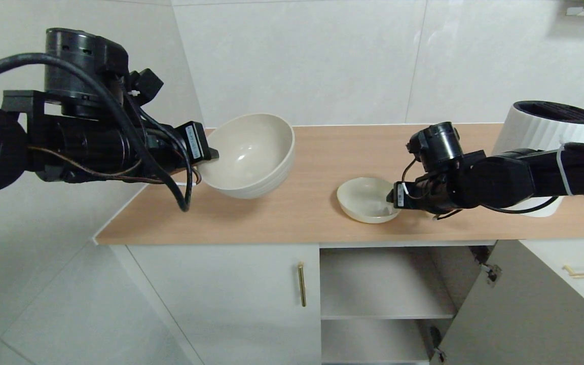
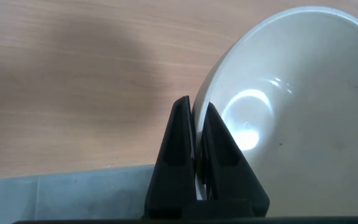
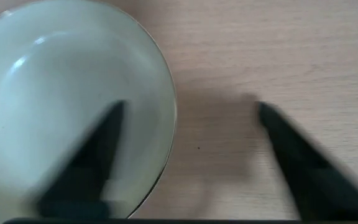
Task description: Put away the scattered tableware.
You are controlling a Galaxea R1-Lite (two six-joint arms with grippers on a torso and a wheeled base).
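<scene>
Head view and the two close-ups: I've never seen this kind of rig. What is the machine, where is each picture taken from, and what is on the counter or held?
It is a robot with two arms. The wide picture comes from a camera on its head, looking down at a wooden counter. The two close-ups come from cameras on its wrists, each looking along that arm's gripper. The left gripper is shut on the rim of a large bowl and holds it tilted. The right gripper is open, with one finger inside and one outside the rim of a small bowl that sits on the counter. A white ribbed container stands behind the right arm. Below, a cupboard with shelves stands open.
</scene>
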